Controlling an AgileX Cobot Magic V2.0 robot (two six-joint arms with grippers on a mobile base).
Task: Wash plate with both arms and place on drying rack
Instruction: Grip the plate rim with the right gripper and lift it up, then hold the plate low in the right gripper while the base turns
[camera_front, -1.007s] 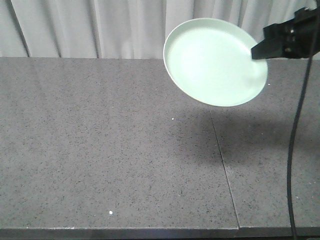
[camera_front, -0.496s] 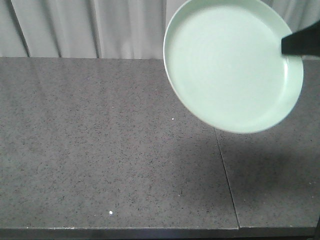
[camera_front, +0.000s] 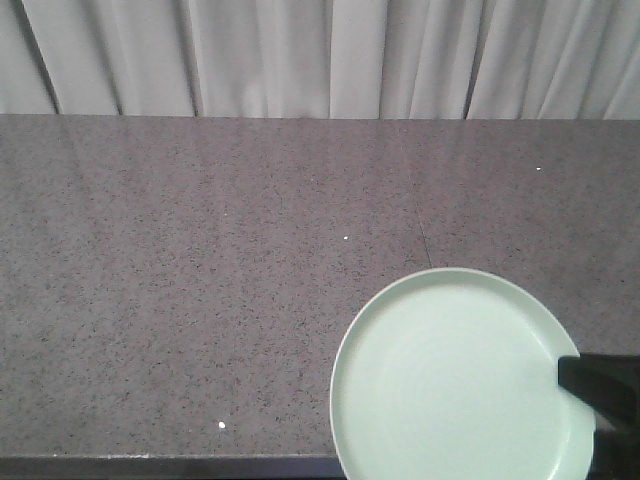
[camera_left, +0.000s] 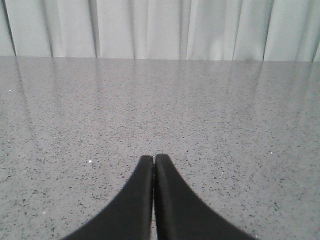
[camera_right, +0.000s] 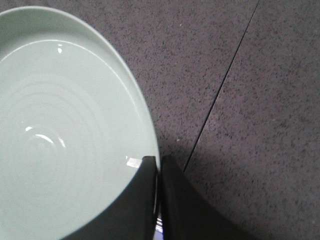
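The pale mint-green plate (camera_front: 455, 385) is at the lower right of the front view, face up, over the counter's front edge. My right gripper (camera_front: 572, 378) is shut on its right rim; only a black finger tip shows there. In the right wrist view the plate (camera_right: 65, 135) fills the left side, and the right gripper (camera_right: 158, 161) pinches its rim with one finger inside and one outside. My left gripper (camera_left: 153, 159) is shut and empty, low over the bare counter. The drying rack is out of view.
A grey speckled stone counter (camera_front: 200, 280) spans the views, with a thin seam (camera_front: 425, 235) running front to back right of the middle. Pale curtains (camera_front: 300, 55) hang behind it. The counter's front edge (camera_front: 150, 462) is at the bottom.
The plate, held by my right gripper, has come down from high at the back right to low at the front right. The right arm's body and cable have left the front view.
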